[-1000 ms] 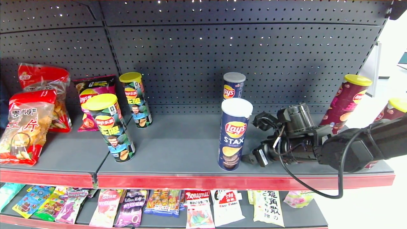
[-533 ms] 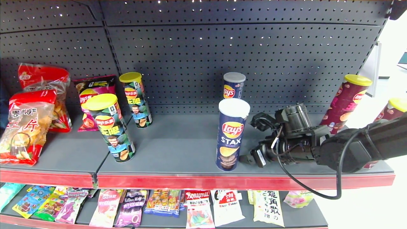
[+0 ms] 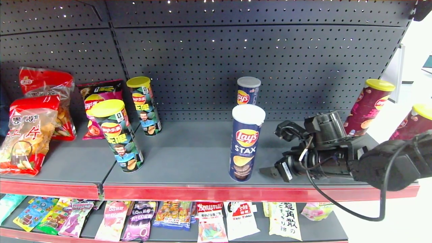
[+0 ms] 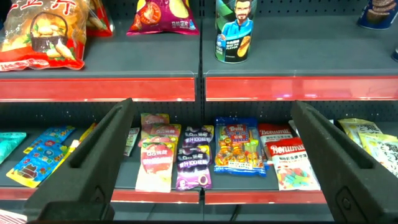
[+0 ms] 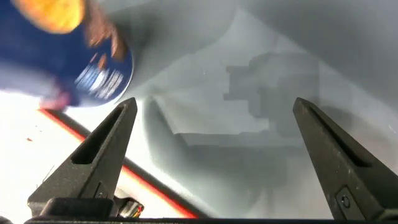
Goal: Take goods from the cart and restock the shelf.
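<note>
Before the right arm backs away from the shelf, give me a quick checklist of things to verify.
1. Check the blue can stands upright on the shelf: ok.
2. Check the right gripper is open with nothing held: ok.
3. Check its fingers are apart from the blue can: ok, though the gap is narrow.
4. Check the can's base sits fully behind the red front edge: ok, but close to it.
5. Check the right arm is clear of the purple can behind it: cannot tell.
6. Check the left gripper is open and empty: ok.
</note>
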Available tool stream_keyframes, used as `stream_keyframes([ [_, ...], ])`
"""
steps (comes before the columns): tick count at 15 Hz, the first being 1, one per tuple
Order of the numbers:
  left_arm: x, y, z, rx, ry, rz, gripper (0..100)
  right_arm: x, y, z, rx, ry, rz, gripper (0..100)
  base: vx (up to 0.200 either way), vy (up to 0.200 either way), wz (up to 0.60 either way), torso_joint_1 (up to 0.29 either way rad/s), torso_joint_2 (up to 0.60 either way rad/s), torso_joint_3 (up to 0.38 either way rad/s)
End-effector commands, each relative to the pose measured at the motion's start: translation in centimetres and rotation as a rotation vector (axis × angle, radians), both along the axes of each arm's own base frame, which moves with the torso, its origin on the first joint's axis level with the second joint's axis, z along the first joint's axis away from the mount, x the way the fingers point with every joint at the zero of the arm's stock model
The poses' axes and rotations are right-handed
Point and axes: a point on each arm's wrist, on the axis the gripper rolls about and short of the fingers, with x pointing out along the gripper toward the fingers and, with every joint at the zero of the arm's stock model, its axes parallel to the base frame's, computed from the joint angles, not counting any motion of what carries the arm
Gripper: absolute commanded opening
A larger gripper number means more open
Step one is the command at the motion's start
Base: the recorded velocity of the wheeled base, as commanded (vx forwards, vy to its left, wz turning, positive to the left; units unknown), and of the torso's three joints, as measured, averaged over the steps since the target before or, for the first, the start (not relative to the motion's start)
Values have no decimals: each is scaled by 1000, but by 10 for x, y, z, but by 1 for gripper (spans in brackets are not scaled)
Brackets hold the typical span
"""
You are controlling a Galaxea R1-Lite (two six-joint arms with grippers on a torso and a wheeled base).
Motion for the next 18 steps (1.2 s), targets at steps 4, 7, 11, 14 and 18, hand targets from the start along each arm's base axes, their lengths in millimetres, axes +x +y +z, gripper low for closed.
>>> stream_keyframes([
  [4,0,0,0,0,-1,0,100,-76,-37,58,78,-185,-23,100,0,0,0,0,0,0],
  [7,0,0,0,0,-1,0,100,-125,-63,76,112,-303,-58,100,0,0,0,0,0,0],
  [11,0,0,0,0,-1,0,100,-169,-126,80,75,-462,-452,100,0,0,0,0,0,0],
  [14,0,0,0,0,-1,-1,100,-215,-144,43,113,-453,-552,100,0,0,0,0,0,0],
  [18,0,0,0,0,1,-1,100,-263,-138,17,133,-491,-506,100,0,0,0,0,0,0],
])
